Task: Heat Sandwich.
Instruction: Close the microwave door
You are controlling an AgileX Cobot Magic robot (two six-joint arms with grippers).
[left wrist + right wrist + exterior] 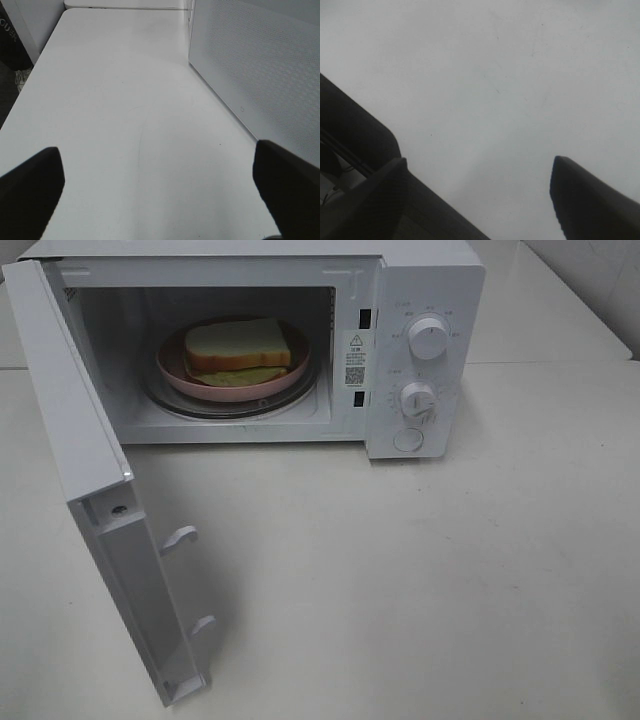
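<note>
Sandwich [238, 350] inside the microwave [425, 290], door [70, 430] swung wide.
The sandwich lies on its plate [166, 366] within; my left claw [157, 152] and right claw [480, 162] both hang spread apart, gripping nothing, above the table [125, 100].

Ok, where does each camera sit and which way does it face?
Exterior high: high in front, looking down into the open microwave at the sandwich; no arm shows.
Left wrist: low, along the table beside a perforated white panel; open left gripper shows.
Right wrist: close above the table; open right gripper shows.
Shared: table, all three.
</note>
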